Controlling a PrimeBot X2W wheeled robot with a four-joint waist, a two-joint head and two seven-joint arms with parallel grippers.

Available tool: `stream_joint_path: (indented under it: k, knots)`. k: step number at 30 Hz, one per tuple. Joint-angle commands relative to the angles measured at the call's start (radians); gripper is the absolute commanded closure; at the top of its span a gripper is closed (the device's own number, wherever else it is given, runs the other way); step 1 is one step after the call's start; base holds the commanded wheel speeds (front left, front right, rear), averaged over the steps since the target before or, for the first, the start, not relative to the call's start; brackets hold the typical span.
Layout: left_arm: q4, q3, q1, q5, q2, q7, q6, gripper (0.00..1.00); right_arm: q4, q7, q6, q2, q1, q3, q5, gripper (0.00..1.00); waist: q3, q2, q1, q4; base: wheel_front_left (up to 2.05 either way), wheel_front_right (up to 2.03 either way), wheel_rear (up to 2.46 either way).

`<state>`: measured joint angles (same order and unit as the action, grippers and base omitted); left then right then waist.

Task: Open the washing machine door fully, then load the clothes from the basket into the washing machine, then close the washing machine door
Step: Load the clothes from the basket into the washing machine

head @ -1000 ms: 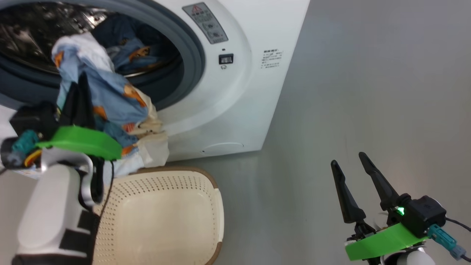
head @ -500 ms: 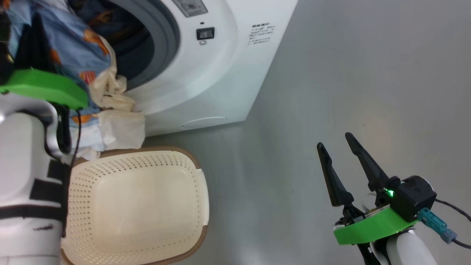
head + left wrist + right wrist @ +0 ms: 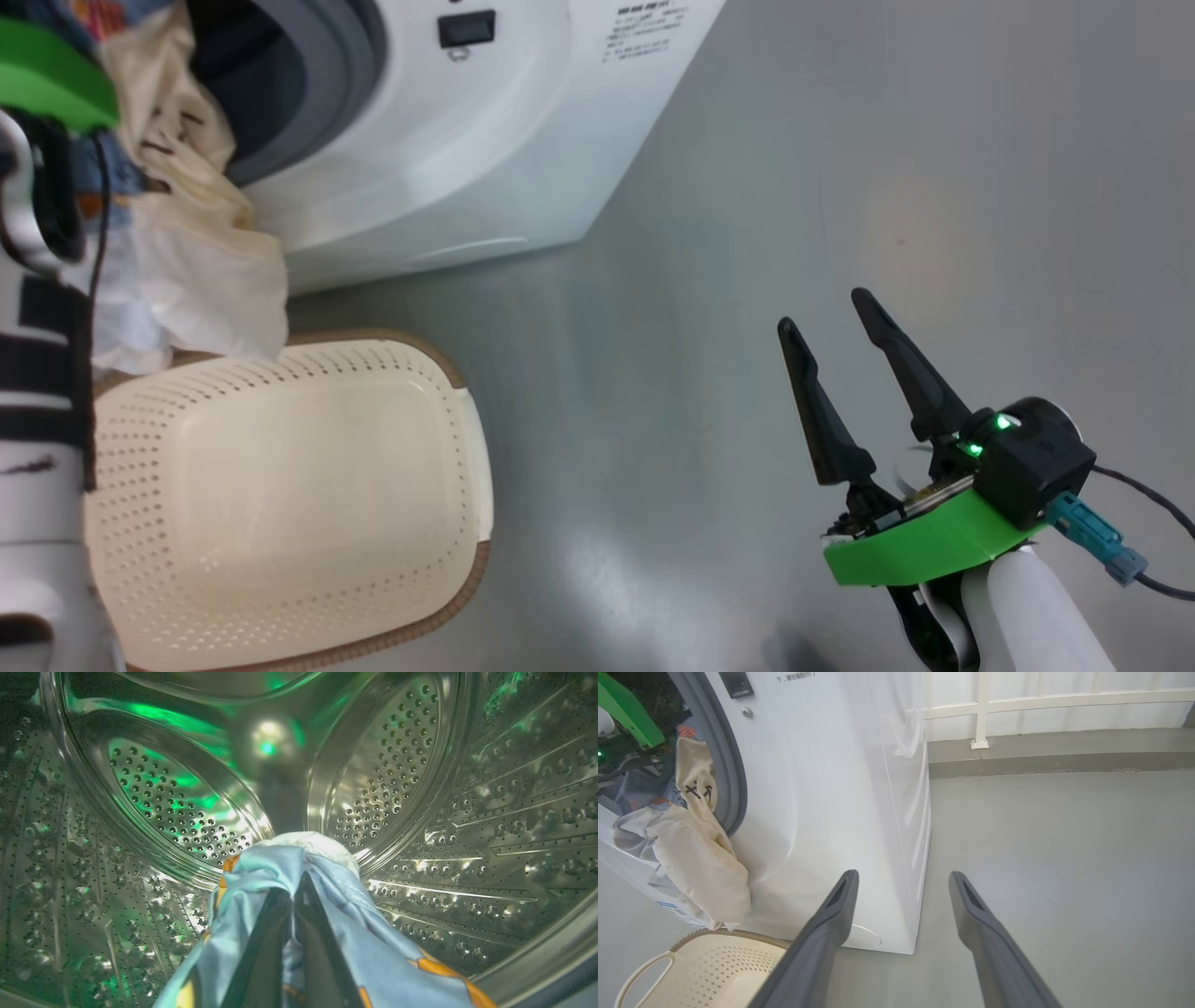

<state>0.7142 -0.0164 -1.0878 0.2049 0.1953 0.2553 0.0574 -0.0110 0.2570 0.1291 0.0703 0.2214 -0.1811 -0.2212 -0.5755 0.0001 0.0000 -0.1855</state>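
Nearest in the head view, the right gripper point(image 3: 823, 308), two long dark fingers above a green plastic collar, hangs over the bare grey floor point(image 3: 747, 187) with its fingers spread wide and nothing between them. In its own wrist view the right gripper point(image 3: 902, 873) points toward the lower front corner of the machine.

To its left on the floor stands the small rectangular cream plastic basket point(image 3: 187, 411) with perforated sides and a brown woven-look rim, just in front of the machine. A white loop handle point(image 3: 642, 970) shows at one end.

Just above the basket's far rim hangs the cream-white garment with black marks point(image 3: 187, 243). It drapes out of the machine's opening, over the grey rubber gasket point(image 3: 731, 779) and down the front panel, beside the pale left forearm point(image 3: 37, 467).

Behind it rises the big white box-shaped front-loading washing machine point(image 3: 448, 140), its mouth uncovered.

Inside, the left gripper point(image 3: 295, 886) has its dark fingers pressed together, pinching a fold of the light blue garment with orange print point(image 3: 373, 952). It holds the bunched cloth within the perforated steel drum point(image 3: 420, 765), which glints with green reflections.

Farthest off, past the machine's side, a white railing point(image 3: 980, 709) runs along a low grey kerb.
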Motion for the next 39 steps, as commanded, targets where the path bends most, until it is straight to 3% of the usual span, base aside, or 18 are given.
stream_joint_path:
  k: [1, 26, 35, 39]
  knots:
    - [-0.017, 0.024, -0.039, -0.013, 0.048, 0.006, 0.001, 1.0, -0.026, 0.005, 0.002, -0.001, 0.005, -0.026, 0.016, 0.0, -0.038, -0.0001, 0.0, -0.02, 0.0, 0.0, 0.0]
    - [0.027, 0.05, -0.212, -0.099, 0.101, 0.006, 0.006, 1.0, -0.009, 0.005, 0.002, 0.007, 0.008, -0.072, 0.017, 0.0, -0.103, -0.0001, 0.0, -0.07, 0.0, 0.0, 0.0]
    - [0.009, 0.068, -0.267, -0.117, 0.127, 0.006, -0.014, 1.0, -0.012, 0.005, 0.002, 0.009, 0.009, -0.082, 0.018, 0.0, -0.129, -0.0001, 0.0, -0.087, 0.0, 0.0, 0.0]
    - [0.066, 0.056, -0.268, -0.129, 0.13, 0.006, -0.012, 1.0, -0.013, 0.005, 0.002, 0.009, 0.009, -0.082, 0.019, 0.0, -0.134, -0.0001, 0.0, -0.088, 0.0, 0.0, 0.0]
